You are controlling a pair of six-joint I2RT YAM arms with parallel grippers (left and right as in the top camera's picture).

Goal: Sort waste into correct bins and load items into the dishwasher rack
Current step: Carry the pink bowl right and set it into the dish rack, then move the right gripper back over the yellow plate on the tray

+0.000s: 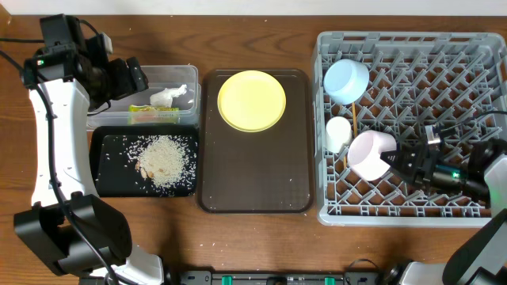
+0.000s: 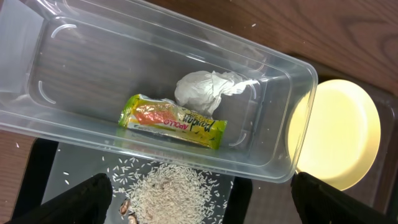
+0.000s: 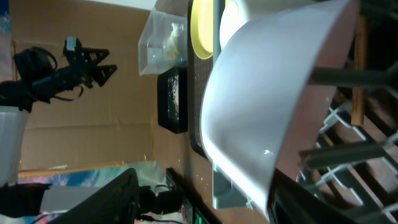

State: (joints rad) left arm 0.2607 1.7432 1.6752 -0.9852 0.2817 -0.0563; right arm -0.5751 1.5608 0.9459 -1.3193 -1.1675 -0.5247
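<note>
A brown wood-grain counter (image 1: 253, 237) carries everything here. Your left gripper (image 1: 131, 77) has its fingers (image 2: 81, 199) spread wide with nothing between them. It hangs over the clear plastic rectangular tub (image 1: 170, 73), which sits left of the large brown serving tray (image 1: 253, 174), by its far end. In that tub lie the small yellow-green snack wrapper (image 2: 173, 121) and the crumpled white tissue (image 2: 208, 90), one against the other. Nearer you, also left of the brown tray, the shallow black rectangular tray (image 1: 107, 186) holds the loose heap of white rice grains (image 1: 165, 158).

Your right gripper (image 1: 396, 164) has its fingers (image 3: 106, 199) either side of the white bowl's (image 1: 371, 153) rim. They are opening to let go of it. That bowl lies tipped on its side in the large square grey plastic dishwasher rack (image 1: 444, 55), right of the brown tray. With it, along the rack's edge facing the brown tray, are the light blue bowl (image 1: 346, 80), the small white cup (image 1: 338, 133) and the thin wooden chopsticks (image 1: 356, 120). The round yellow plate (image 1: 251, 100) sits on the brown tray's far half.
</note>
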